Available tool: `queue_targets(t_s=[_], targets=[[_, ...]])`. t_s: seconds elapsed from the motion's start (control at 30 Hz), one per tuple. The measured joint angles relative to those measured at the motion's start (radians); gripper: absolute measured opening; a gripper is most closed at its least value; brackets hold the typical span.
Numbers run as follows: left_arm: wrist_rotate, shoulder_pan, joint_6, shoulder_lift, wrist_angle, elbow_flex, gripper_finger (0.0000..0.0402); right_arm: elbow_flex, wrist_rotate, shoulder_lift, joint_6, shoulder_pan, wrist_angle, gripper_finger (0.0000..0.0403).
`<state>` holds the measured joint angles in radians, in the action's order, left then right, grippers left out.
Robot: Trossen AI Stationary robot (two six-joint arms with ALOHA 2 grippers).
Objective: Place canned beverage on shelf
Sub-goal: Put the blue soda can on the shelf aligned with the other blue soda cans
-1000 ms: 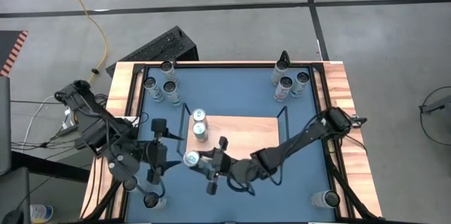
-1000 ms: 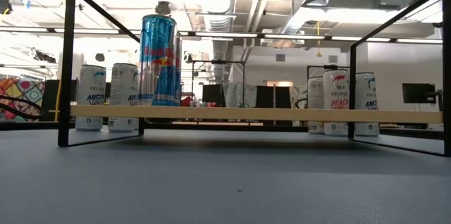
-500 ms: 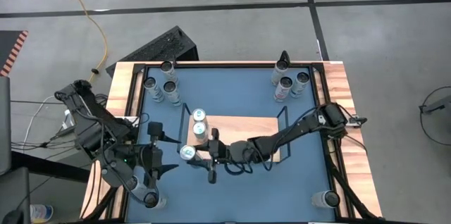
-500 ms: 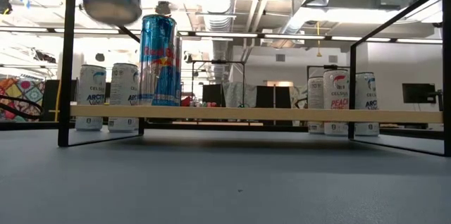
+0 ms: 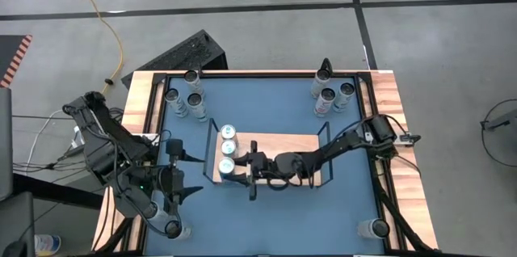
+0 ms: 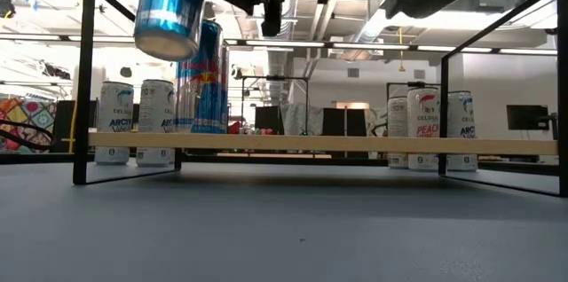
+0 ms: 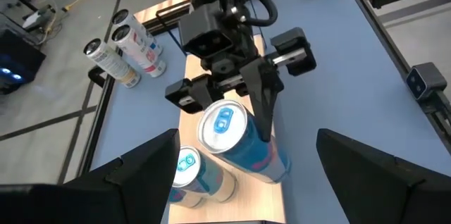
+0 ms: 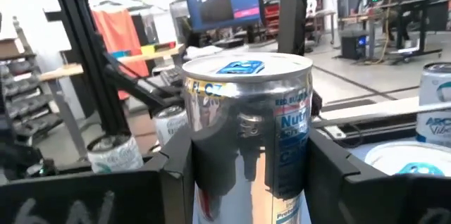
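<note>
The shelf (image 5: 279, 150), a light-wood board in a black wire frame, lies mid-table. Two cans (image 5: 228, 139) stand on its left end; in the low view the nearer of them is a tall blue and silver can (image 6: 202, 82). My right gripper (image 5: 236, 168) is shut on a third blue and silver can (image 5: 226, 166), which hangs above the shelf's left end (image 6: 169, 7). My left gripper (image 5: 196, 174) stands open beside the shelf's left rail, clear of everything. My right gripper pinches the can's side wall just below the top rim (image 7: 248, 122) between its two fingers (image 8: 176, 175), one on each side. The fingers come in about level from the table's right side. The can is lifted clear of the shelf board (image 6: 311, 144) and tilts slightly.
Groups of cans stand at the far left (image 5: 182, 99) and far right (image 5: 331, 95) corners. Two cans stand at the near left (image 5: 174, 229) and a single can at the near right (image 5: 373, 228). The shelf's raised black end rails (image 5: 325, 152) stand at both ends of the board.
My right gripper has carried the can from in front of the shelf toward the far edge, over the shelf's left end, and has sunk. In the low view the can has come down into sight, and it now hangs tilted.
</note>
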<state>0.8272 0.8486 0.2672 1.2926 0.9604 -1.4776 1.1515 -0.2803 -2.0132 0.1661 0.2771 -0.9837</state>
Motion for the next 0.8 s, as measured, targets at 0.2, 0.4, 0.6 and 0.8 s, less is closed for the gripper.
queue_targets(t_s=[0.2, 0.4, 0.6, 0.8], targets=[[0.000, 0.000, 0.000, 0.000, 0.000, 0.000, 0.0320, 0.000, 0.056, -0.007, -0.027, -0.021, 0.009, 0.0169], [-0.005, 0.000, 0.006, 0.000, 0.001, 0.000, 0.0320, -0.001, 0.074, -0.040, -0.014, -0.034, -0.012, 0.0169], [-0.003, 0.000, 0.006, 0.000, 0.013, 0.000, 0.0320, -0.026, 0.074, -0.037, -0.058, -0.027, -0.072, 0.0169], [0.000, 0.000, -0.002, 0.000, 0.014, 0.000, 0.0320, -0.113, 0.075, -0.037, -0.042, -0.028, -0.206, 0.0170]])
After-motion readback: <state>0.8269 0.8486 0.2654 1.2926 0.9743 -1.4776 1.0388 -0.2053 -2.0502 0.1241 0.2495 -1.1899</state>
